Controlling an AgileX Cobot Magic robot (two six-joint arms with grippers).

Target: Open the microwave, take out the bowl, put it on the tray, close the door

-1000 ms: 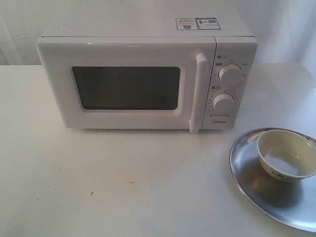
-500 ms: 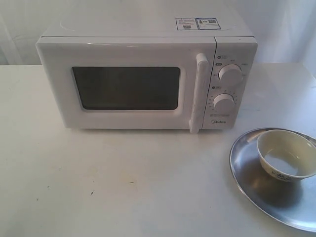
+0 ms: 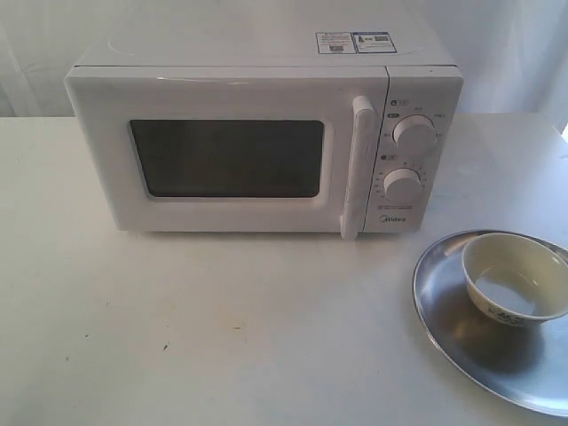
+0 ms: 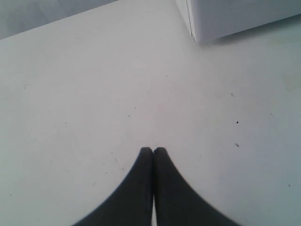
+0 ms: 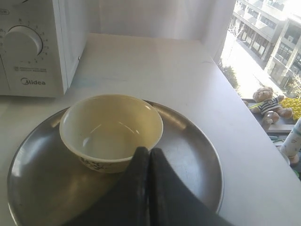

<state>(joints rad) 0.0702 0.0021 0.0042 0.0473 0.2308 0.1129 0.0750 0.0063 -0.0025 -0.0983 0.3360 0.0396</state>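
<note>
Silver tray (image 3: 453,328) carries the bowl (image 3: 515,277) beside the microwave (image 3: 257,49), whose door (image 3: 222,98) sits flush, so I judge the job finished. My right pincer (image 5: 149,151) hangs back in front of the tray, away from the bowl, tips together, empty; my left pincer (image 4: 153,150) likewise over the table (image 4: 70,94).

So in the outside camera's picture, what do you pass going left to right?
Dark rectangular microwave window → long vertical white bar handle → two round white knobs → small cream-white floral bowl.

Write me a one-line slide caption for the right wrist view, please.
Shut right gripper held back from the empty bowl sitting on the metal tray, near the microwave.
</note>
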